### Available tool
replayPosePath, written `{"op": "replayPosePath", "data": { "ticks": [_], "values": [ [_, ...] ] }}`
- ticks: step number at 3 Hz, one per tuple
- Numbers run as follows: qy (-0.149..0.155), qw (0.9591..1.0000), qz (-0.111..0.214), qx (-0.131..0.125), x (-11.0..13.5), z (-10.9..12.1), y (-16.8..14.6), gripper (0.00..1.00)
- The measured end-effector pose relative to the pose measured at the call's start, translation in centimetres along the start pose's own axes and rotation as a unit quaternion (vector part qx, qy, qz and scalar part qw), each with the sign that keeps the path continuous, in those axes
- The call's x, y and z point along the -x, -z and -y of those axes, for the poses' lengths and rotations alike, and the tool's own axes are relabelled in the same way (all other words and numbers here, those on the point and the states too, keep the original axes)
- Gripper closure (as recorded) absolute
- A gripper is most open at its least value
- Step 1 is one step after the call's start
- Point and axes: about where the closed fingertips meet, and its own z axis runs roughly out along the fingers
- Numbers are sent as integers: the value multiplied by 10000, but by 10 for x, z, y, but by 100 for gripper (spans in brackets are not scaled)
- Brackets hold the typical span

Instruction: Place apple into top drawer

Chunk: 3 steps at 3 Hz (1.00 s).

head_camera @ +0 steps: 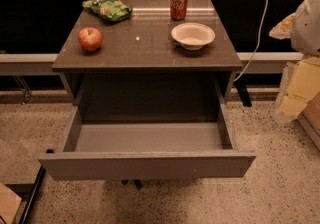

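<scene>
The apple [90,38] is small, red with yellowish patches, and sits on the left side of the cabinet top [145,50]. The top drawer [147,138] is pulled fully out below it. Its smooth grey floor is bare and its flat front panel [147,165] faces me. My gripper [295,90] shows as pale yellowish parts at the right edge of the view, below the white arm [307,18]. It hangs right of the cabinet, far from the apple and outside the drawer.
A white bowl [193,35] sits at the right of the cabinet top, with a red soda can [179,2] behind it. A green snack bag [108,8] lies at the back left. A white cable [255,33] hangs at the right. The floor is speckled.
</scene>
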Motion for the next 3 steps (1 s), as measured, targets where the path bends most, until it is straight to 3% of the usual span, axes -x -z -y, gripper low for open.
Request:
{"op": "replayPosePath", "data": {
  "ticks": [1,2,3],
  "values": [
    [0,10000,3,-1,0,0,0,0],
    [24,9990,429,-95,27,8,-4,0],
    [37,9934,1116,-256,80,23,-12,0]
  ]
}}
